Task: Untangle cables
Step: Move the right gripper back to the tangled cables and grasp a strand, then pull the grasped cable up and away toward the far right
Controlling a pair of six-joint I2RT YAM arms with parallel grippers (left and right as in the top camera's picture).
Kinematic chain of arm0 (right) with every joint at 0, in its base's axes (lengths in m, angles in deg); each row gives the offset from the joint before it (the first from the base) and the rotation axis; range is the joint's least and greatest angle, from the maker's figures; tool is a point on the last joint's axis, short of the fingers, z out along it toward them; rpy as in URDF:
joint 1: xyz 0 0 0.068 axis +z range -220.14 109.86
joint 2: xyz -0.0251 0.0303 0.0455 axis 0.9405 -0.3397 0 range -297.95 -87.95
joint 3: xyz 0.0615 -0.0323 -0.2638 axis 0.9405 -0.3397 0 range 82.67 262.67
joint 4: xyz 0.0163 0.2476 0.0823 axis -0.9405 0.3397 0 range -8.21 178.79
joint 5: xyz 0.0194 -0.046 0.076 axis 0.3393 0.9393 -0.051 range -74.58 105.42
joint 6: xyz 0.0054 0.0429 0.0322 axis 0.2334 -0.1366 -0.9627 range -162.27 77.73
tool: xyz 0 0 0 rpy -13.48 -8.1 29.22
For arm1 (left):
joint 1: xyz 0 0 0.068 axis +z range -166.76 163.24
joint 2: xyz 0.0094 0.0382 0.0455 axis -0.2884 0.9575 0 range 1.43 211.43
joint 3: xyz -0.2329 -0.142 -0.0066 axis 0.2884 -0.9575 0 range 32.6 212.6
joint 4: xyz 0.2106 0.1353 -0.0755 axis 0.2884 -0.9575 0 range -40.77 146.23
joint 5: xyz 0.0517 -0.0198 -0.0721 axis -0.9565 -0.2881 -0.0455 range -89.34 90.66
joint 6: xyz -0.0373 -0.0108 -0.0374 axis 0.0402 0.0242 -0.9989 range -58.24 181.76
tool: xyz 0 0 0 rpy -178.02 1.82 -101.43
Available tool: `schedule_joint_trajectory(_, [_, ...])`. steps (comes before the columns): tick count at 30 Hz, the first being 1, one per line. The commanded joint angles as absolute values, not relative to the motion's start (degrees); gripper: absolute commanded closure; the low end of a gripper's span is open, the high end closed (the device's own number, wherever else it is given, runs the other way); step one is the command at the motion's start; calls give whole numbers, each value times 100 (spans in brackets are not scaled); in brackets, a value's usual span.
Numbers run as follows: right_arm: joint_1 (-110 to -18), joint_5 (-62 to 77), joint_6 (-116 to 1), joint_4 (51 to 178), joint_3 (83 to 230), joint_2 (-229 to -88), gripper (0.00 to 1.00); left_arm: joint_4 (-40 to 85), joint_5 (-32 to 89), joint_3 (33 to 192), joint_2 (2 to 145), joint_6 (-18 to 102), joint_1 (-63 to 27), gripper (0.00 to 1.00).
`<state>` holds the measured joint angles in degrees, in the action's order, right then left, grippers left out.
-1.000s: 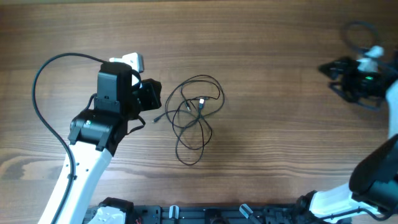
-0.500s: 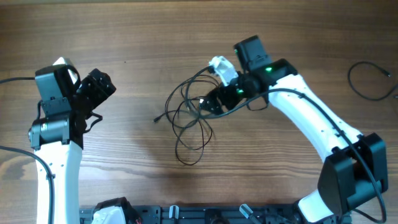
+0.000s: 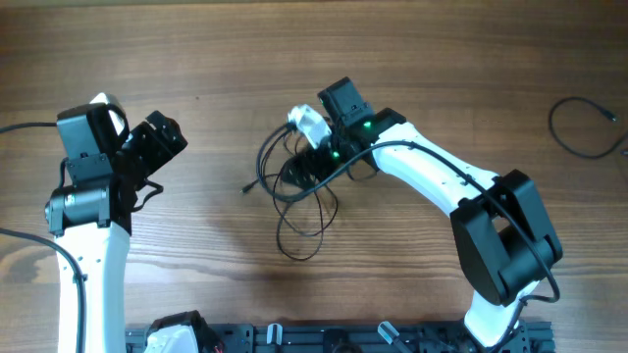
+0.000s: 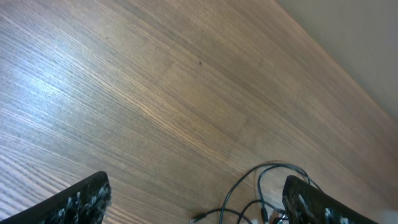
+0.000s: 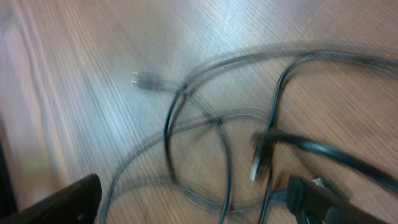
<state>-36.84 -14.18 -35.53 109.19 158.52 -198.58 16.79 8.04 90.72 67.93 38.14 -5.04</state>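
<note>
The cables point(image 3: 294, 191) lie as a loose black tangle of loops at the table's middle, with one small connector end point(image 3: 247, 188) sticking out to the left. My right gripper point(image 3: 300, 169) hovers open right over the tangle's upper part. In the right wrist view the blurred loops point(image 5: 217, 134) and a connector point(image 5: 144, 79) lie under and between the spread fingers point(image 5: 323, 202), none of them pinched. My left gripper point(image 3: 162, 139) stands open well left of the tangle. Its wrist view shows the cable loops point(image 4: 267, 177) near the right finger point(image 4: 317, 202), with bare wood between the jaws.
Another thin black cable point(image 3: 555, 128) lies looped at the far right edge of the table. The left arm's thick cable point(image 3: 29, 245) trails off at the left. A black rail point(image 3: 324, 338) runs along the front edge.
My left gripper has let go, opened and drawn back left from the tangle. My right arm has swung in from the far right and moved left over the tangle.
</note>
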Motion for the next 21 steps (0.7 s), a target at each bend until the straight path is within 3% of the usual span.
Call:
schedule_joint_trajectory(1, [-3671, -1285, -5422, 10095, 15905, -19936, 4, 1655, 878, 9072, 6819, 3901, -475, 10])
schedule_joint_trajectory(5, [-3667, -236, -7396, 9772, 15905, -19974, 3, 1672, 878, 9072, 6819, 3904, -475, 10])
schedule_joint_trajectory(6, [-3667, -260, -7662, 9645, 15905, -20006, 13, 1672, 878, 9072, 6819, 3904, -475, 9])
schedule_joint_trajectory(9, [-3667, -260, -8270, 9463, 15905, -20015, 24, 1672, 922, 9072, 6819, 3901, -475, 9])
schedule_joint_trajectory(11, [-3664, -260, -8604, 9262, 15905, -20015, 64, 1672, 920, 9072, 6819, 3904, -475, 9])
schedule_joint_trajectory(12, [-3660, -258, -8738, 9217, 15905, -20015, 69, 1672, 920, 9072, 6819, 3904, -475, 10])
schedule_joint_trajectory(14, [-3662, -255, -8976, 9158, 15905, -20015, 67, 1674, 920, 9072, 6819, 3901, -475, 9])
schedule_joint_trajectory(16, [-3660, -127, -9828, 9147, 15905, -20015, 27, 1670, 920, 9072, 6819, 3901, -475, 9])
schedule_joint_trajectory(17, [-3660, -107, -9909, 9138, 15905, -20015, 24, 1672, 920, 9072, 6819, 3901, -475, 9])
schedule_joint_trajectory(18, [-3662, -107, -10134, 9175, 15905, -20015, 44, 1672, 920, 9072, 6819, 3901, -475, 9])
schedule_joint_trajectory(21, [-3660, -43, -11277, 9214, 15905, -20015, 45, 1670, 922, 9072, 6819, 3901, -475, 9])
